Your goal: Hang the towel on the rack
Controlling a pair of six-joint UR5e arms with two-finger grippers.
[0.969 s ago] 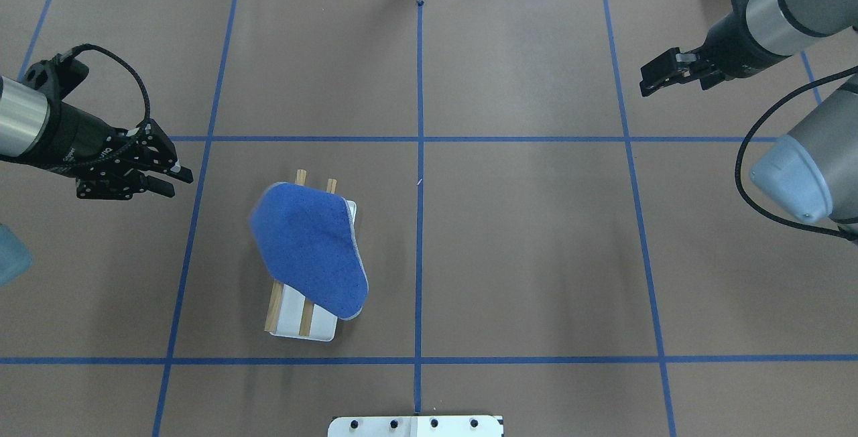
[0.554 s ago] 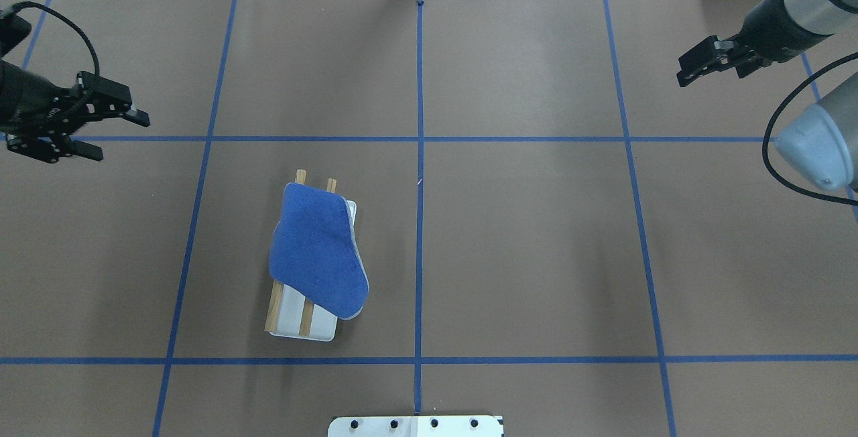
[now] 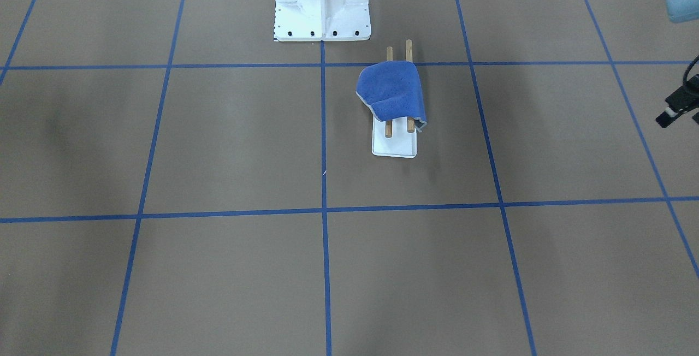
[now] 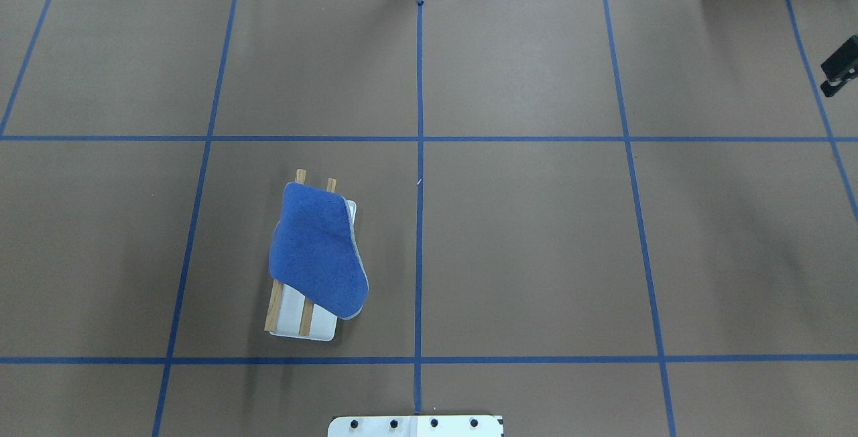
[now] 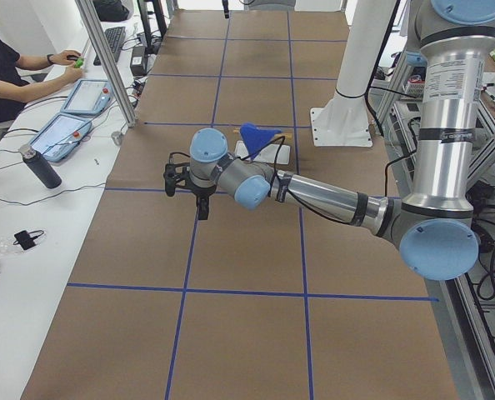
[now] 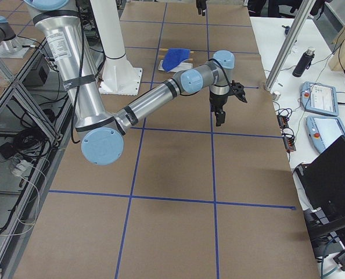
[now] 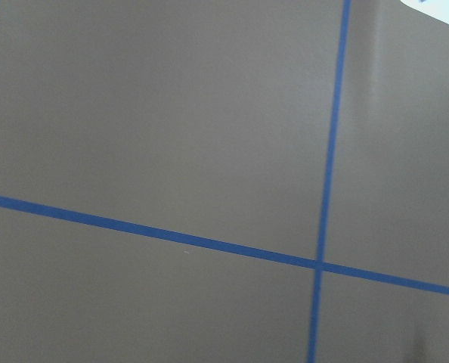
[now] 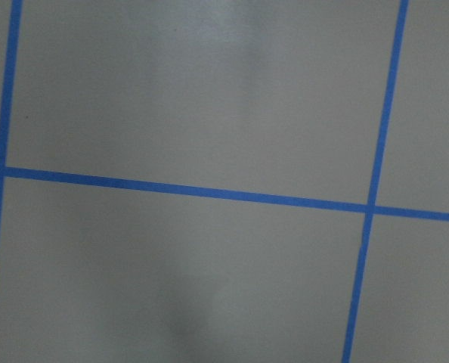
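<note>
The royal-blue towel (image 4: 315,249) lies draped askew over the two wooden rods of the rack (image 4: 291,309), with one corner hanging past the white base. It shows the same in the front view, towel (image 3: 393,91) over rack (image 3: 393,146). My left gripper (image 3: 677,111) is far off to the side at the frame edge and also shows in the exterior left view (image 5: 199,204). My right gripper (image 4: 841,67) just shows at the overhead view's right edge and hangs over bare table (image 6: 219,113). Both are open. Both wrist views show only table.
The white robot pedestal (image 3: 322,1) stands behind the rack. Blue tape lines grid the brown table. A side bench holds tablets and a bottle (image 5: 43,167), with an aluminium post (image 5: 106,58) at the table edge and an operator seated there.
Both arms have drawn back outward. The left gripper has left the overhead view at the left, and the right has moved to its right edge. The towel's left flap has settled.
</note>
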